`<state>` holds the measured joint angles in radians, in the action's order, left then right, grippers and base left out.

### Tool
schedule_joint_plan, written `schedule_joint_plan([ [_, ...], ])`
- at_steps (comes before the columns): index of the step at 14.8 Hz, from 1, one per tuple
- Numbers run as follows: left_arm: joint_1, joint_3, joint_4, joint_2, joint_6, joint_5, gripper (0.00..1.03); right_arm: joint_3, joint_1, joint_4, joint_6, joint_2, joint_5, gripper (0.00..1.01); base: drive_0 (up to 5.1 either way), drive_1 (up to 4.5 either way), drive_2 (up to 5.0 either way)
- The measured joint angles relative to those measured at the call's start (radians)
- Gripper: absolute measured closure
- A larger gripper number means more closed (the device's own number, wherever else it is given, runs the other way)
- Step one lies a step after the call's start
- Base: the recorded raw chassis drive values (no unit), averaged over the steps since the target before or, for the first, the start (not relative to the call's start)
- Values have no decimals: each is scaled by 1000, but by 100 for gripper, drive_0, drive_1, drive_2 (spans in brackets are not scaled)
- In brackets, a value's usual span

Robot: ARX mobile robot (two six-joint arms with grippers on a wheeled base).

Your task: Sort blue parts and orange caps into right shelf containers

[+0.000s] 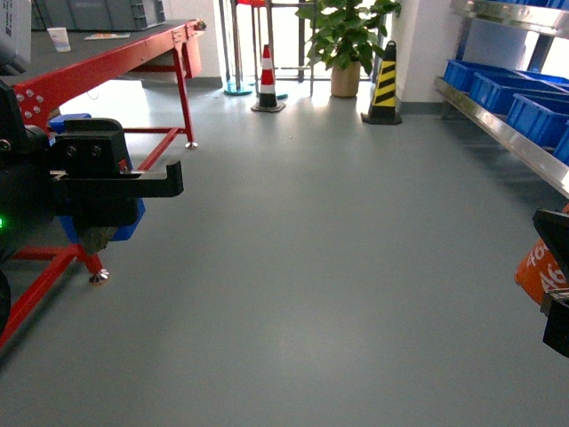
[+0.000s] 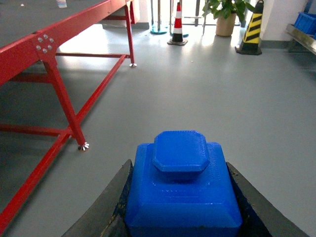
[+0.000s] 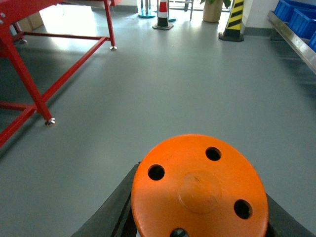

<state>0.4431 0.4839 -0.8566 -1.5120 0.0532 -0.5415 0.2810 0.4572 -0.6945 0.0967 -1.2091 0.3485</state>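
Observation:
My left gripper [image 2: 180, 168] is shut on a bright-blue part [image 2: 181, 187], a blocky stepped piece filling the gap between the dark fingers. In the head view that gripper [image 1: 116, 182] hangs at the left, with the blue part [image 1: 132, 227] showing below it. My right gripper [image 3: 200, 185] is shut on an orange cap [image 3: 200, 190], whose flat top with small holes faces the camera. The orange cap [image 1: 540, 267] shows white print at the head view's right edge. The blue containers [image 1: 533, 120] stand on the right shelf, far ahead of both grippers.
A red-framed table [image 1: 107, 53] runs along the left, its leg foot [image 2: 83, 146] on the grey floor. Ahead stand a red-white cone [image 1: 268, 80], a yellow-black cone [image 1: 384, 84] and a potted plant [image 1: 347, 40]. The metal shelf edge [image 1: 498, 129] lines the right.

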Motion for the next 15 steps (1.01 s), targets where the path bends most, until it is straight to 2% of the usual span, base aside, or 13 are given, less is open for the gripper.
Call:
schedule_joint_plan([
  [15,-2,0,-2,0,0,0,63,0,0,-2,0,0,0,57,-3,404,-411],
])
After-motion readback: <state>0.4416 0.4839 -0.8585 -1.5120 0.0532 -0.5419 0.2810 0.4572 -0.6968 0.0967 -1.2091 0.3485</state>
